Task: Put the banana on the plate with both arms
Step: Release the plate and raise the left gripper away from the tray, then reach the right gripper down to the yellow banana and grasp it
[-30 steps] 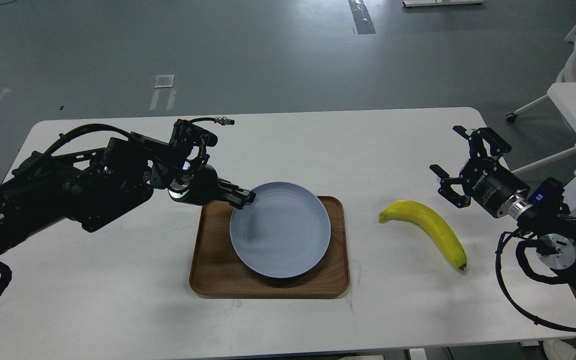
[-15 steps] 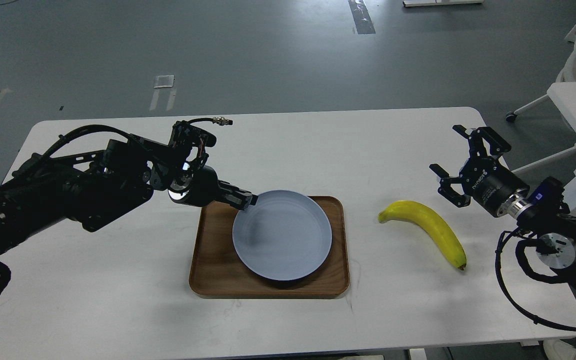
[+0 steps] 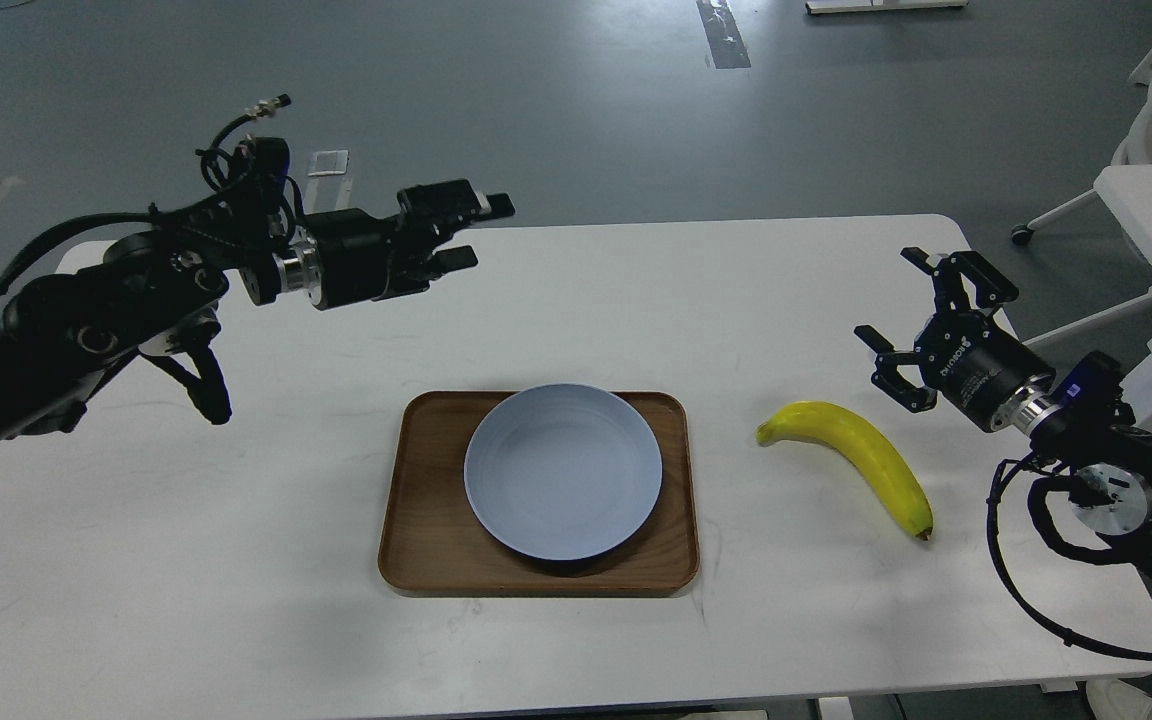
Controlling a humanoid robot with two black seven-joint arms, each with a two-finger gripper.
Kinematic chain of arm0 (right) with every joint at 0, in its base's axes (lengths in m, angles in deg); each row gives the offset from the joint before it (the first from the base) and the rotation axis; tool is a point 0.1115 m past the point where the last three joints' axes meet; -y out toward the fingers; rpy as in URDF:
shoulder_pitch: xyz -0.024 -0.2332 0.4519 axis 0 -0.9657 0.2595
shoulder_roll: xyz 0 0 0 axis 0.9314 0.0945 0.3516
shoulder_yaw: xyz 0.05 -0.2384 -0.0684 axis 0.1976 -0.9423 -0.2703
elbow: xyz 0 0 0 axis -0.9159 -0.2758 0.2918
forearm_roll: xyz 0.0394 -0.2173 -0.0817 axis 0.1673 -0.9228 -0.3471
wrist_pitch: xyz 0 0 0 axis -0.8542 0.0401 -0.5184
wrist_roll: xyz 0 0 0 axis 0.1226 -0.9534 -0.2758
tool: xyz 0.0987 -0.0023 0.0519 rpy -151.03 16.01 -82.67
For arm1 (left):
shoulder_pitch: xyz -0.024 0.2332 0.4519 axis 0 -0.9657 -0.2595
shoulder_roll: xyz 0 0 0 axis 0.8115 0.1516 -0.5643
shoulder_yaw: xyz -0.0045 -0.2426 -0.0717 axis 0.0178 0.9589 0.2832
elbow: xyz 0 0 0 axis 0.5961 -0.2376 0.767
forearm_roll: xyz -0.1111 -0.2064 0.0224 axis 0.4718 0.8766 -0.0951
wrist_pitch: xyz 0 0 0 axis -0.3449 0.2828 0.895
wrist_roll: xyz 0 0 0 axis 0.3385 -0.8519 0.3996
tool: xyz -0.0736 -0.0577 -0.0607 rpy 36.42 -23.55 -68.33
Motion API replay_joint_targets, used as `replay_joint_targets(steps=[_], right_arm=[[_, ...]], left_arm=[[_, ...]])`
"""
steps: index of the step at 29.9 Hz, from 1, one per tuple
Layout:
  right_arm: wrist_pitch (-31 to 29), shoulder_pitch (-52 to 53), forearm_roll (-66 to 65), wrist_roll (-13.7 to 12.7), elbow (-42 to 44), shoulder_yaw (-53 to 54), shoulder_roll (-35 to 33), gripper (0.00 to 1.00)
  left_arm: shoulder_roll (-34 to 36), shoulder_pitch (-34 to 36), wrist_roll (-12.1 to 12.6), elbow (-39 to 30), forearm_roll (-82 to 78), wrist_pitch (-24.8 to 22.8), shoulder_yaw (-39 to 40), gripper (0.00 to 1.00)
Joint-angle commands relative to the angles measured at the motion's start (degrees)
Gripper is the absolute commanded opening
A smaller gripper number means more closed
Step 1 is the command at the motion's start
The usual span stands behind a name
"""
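Curved bright-yellow banana (image 3: 854,455) lies on the white table (image 3: 236,560) right of the round pale blue-grey plate (image 3: 563,470), which sits in the brown wooden tray (image 3: 426,530). Right gripper (image 3: 921,325) spread wide and empty just beyond it; left gripper (image 3: 471,232) parted, empty, raised well clear of the plate. Banana looks light, soft, bruisable: take it mid-body with gentle force; open table all round, only the tray lip to clear.

The worktop (image 3: 236,560) ran out of the bottom edge, so its near rim was only partly seen. Both arms were cut off at the side edges. The tray (image 3: 416,540) was partly covered by the plate (image 3: 563,470). A second white table (image 3: 1151,215) at the right was cropped.
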Motion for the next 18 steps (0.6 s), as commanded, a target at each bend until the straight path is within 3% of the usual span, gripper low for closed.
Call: replay_joint_targets(steps=[1,9,14,18], right_arm=[[0.0,0.0,0.0,0.0,0.2,0.0,0.1,1.0],[0.0,2.3,-1.0,0.0,-1.8,-0.8,-0.8,1.0],[0.0,11.7,-16.6,0.0,-8.8,-8.9,-7.3,1.0],[0.0,21.1,-28.7,0.0,-11.4,-16.2,-10.3,1.0]], left_arm=[[1.7,-2.1,-0.1,0.1,12.0,0.0,2.9,0.98],[1.3,-13.2,1.1,4.7,15.2,0.0,19.9,0.98],[0.8,-15.6,4.9,4.6,16.1,0.0,25.1,0.98],[0.7,-15.3,5.5,4.0,16.2,0.0,25.1,0.98]])
